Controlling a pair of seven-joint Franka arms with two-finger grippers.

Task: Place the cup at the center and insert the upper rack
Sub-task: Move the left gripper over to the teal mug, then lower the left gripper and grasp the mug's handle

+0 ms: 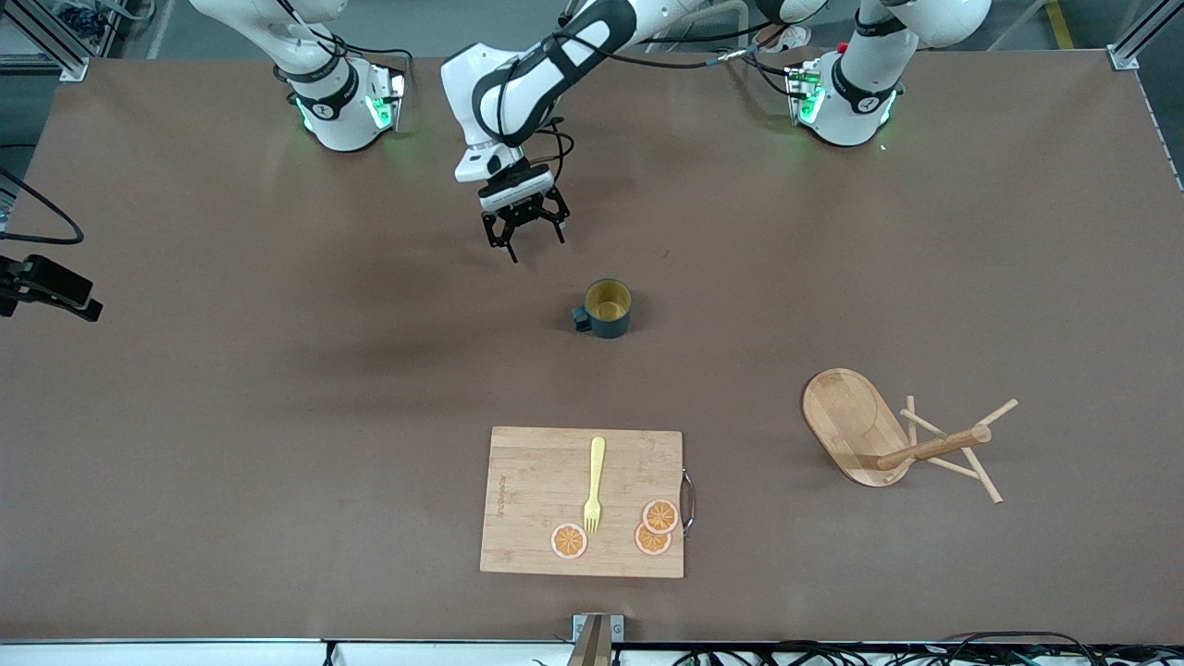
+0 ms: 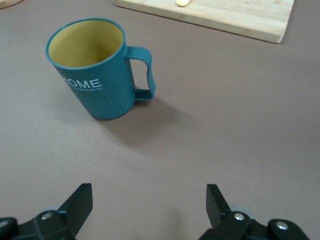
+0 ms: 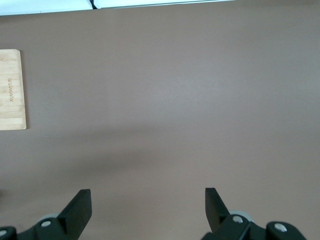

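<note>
cup (image 1: pixel 607 309) upright on table (image 1: pixel 277 416), nothing holds it; left gripper (image 1: pixel 524 225) open over table near it; right gripper (image 3: pixel 148 210) open, waits.

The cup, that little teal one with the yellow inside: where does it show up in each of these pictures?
Front view: the cup stands upright mid-table, farther from the camera than the cutting board.
Left wrist view: the cup stands ahead of the open left gripper.
Right wrist view: not in it.
Shared landmark: the cutting board, whose edge shows in all three.
</note>
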